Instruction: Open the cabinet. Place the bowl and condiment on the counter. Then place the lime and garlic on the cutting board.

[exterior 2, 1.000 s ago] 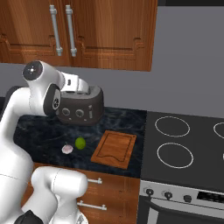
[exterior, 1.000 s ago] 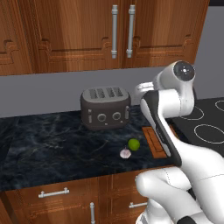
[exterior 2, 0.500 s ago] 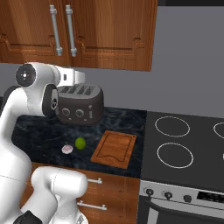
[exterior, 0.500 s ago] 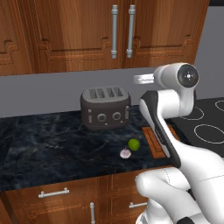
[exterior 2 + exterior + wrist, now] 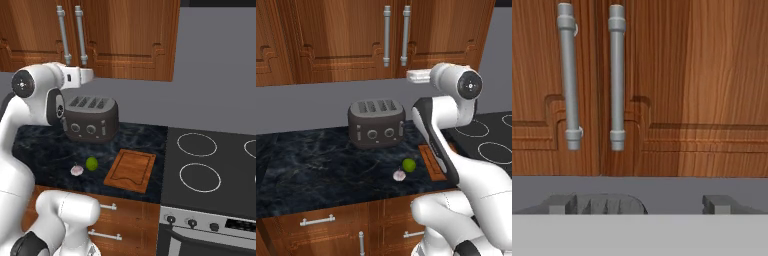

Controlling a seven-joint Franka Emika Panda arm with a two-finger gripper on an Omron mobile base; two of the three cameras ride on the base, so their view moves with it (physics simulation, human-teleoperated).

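Dark marbled tabletop (image 5: 316,170) runs below us, beside a black stovetop (image 5: 210,165). Nearest its front edge we see the garlic (image 5: 399,175) and, just beside it, the lime (image 5: 409,165), both apart from the cutting board (image 5: 131,170), which lies at the tabletop's stove end. Further back a grey toaster (image 5: 377,123) stands against the wall. Above it our gripper (image 5: 639,204) is raised level with the bottom of the cabinet (image 5: 687,85), jaws wide apart and holding nothing. Both cabinet doors are shut, their two silver handles (image 5: 617,80) side by side.
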